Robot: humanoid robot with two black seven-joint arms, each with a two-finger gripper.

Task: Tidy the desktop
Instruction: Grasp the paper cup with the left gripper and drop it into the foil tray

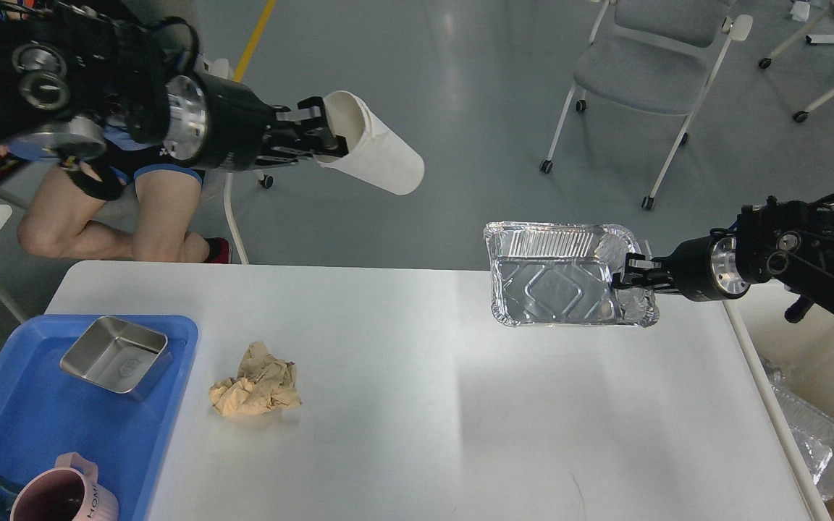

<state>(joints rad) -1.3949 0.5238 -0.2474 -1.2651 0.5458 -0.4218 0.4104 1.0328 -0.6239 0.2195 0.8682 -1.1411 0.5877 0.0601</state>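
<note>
Crumpled brown paper (255, 382) is seen lying on the desktop (460, 405), beside a blue tray (19, 420). A white cup (377, 148) is gripped by the left gripper (323, 134) above the floor, and a foil container (562, 278) is clamped at its rim by the right gripper (630, 278).

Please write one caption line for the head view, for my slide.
Left gripper lifts a white paper cup; right gripper holds a silver foil tray.
</note>
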